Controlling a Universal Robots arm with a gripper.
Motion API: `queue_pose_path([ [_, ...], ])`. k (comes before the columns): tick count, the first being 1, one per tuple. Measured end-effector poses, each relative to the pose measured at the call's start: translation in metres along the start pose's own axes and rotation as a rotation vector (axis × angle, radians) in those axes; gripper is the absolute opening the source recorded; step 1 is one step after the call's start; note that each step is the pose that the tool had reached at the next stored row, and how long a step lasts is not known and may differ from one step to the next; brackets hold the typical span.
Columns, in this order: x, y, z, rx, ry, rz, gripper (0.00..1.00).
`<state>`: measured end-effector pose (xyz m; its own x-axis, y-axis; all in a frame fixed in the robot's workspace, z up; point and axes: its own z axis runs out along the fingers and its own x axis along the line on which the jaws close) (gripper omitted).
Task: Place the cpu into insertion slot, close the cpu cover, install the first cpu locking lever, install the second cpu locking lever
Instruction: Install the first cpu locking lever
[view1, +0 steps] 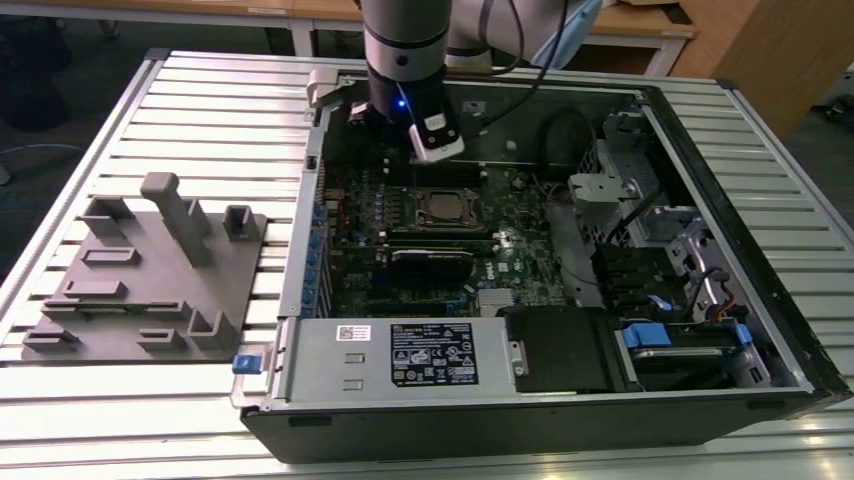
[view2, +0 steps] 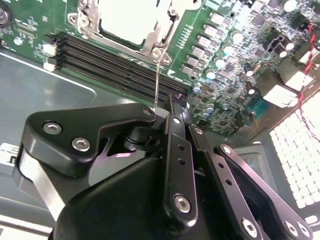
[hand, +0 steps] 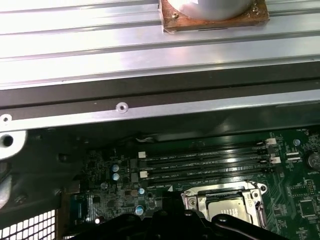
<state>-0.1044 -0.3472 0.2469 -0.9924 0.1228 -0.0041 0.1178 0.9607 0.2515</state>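
One thin wire locking lever (view2: 157, 80) rises from the corner of the insertion slot (view1: 447, 210) and ends near the tips of the claw (view2: 167, 107). In the second wrist view the black fingers (view2: 175, 145) are drawn together near the lever's free end, though whether they pinch it is hard to make out. The cpu (view2: 131, 20) lies flat in the slot, its pale metal top showing through the opening of the cpu cover (view2: 164, 30), which lies down over it. Long black memory slots (view2: 115, 62) run just beside the socket. In the exterior view the arm (view1: 404, 50) reaches down into the far side of the open computer case (view1: 534, 430) on the slatted bench (view1: 200, 120). A grey fixture (view1: 147, 280) sits on the exterior view's left, close beside the case.
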Motion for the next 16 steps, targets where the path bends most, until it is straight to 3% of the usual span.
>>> queue_pose_path([
  [12, -0.0039, 0.0005, 0.0002, 0.0000, 0.0002, 0.000, 0.11],
  [16, -0.0083, 0.0009, 0.0004, 0.0001, 0.0007, 0.000, 0.11],
])
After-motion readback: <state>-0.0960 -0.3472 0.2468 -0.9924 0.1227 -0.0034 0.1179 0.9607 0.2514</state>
